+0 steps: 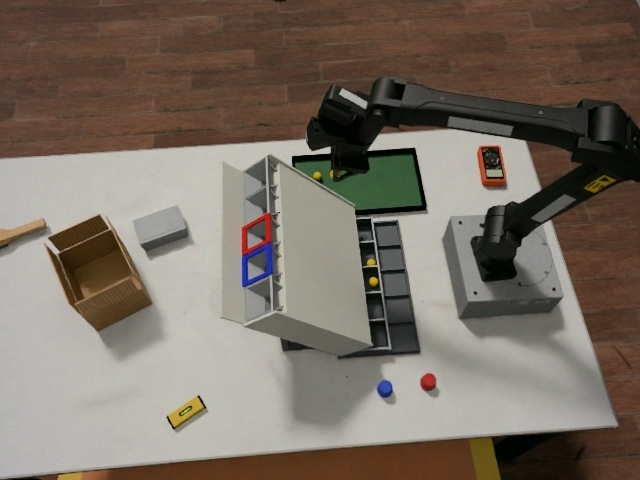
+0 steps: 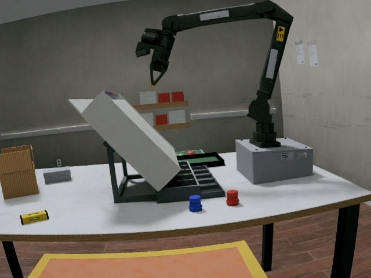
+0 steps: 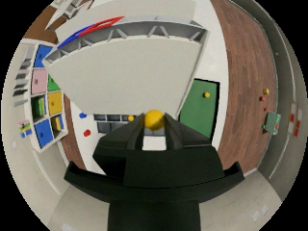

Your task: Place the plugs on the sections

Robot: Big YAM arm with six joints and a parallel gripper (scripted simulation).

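Note:
My gripper (image 1: 338, 173) is shut on a yellow marble (image 3: 154, 118) and hangs high in the air, near the upper end of the sloped white cover (image 1: 315, 258). In the exterior view the gripper (image 2: 153, 83) is above and right of the cover's top. The red-banded funnel (image 1: 256, 233) and blue-banded funnel (image 1: 256, 264) sit side by side in the funnel row. One marble (image 1: 316, 176) lies in the green tray (image 1: 379, 180). Two marbles (image 1: 371, 261) (image 1: 372, 281) rest in sections of the dark bin rack (image 1: 385, 279). The blue plug (image 1: 384, 388) and red plug (image 1: 428, 381) stand on the table in front.
A cardboard box (image 1: 95, 271) and a grey block (image 1: 159, 226) stand at the left. A yellow level (image 1: 186, 411) lies near the front edge. An orange meter (image 1: 491, 165) lies behind the arm's grey base (image 1: 501, 268).

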